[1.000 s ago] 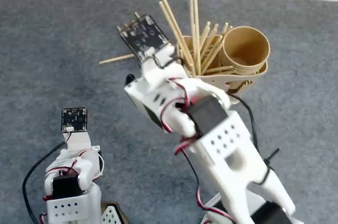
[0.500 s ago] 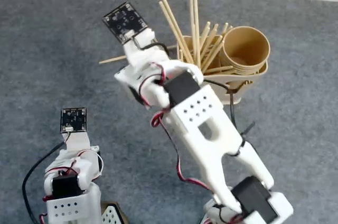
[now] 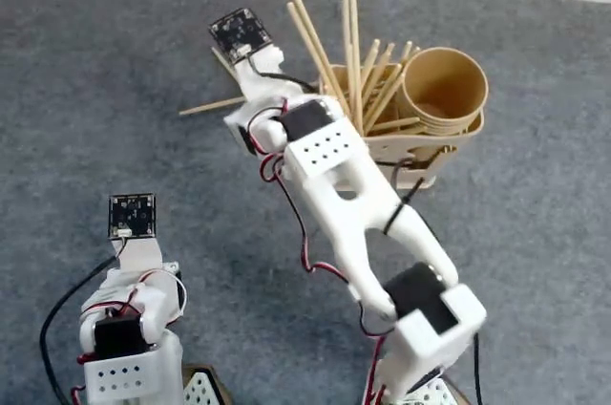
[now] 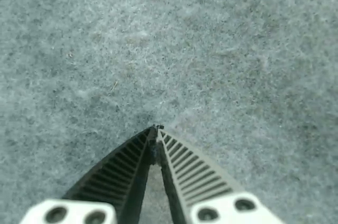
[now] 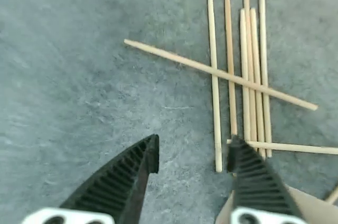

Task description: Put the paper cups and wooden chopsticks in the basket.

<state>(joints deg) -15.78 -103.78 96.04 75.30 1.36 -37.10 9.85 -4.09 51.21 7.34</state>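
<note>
In the right wrist view, several wooden chopsticks [image 5: 247, 71] lie side by side on the grey carpet, and one chopstick [image 5: 211, 71] lies slanted across them. My right gripper [image 5: 193, 155] hovers open just above their near ends, holding nothing. In the high view, the basket [image 3: 434, 149] at the far right holds stacked paper cups [image 3: 445, 90] and a bunch of upright chopsticks [image 3: 351, 52]. A loose chopstick [image 3: 208, 106] sticks out from under the right arm. My left gripper [image 4: 156, 130] is shut over bare carpet, holding nothing.
A tan corner of the basket [image 5: 311, 205] shows beside the right gripper. The right arm [image 3: 353, 204] stretches diagonally across the table. The left arm [image 3: 129, 319] sits folded at the near left. Grey carpet spreads to the left.
The right arm has stretched out toward the far side, and its wrist has shifted farther back over the loose chopsticks. The left arm has not moved.
</note>
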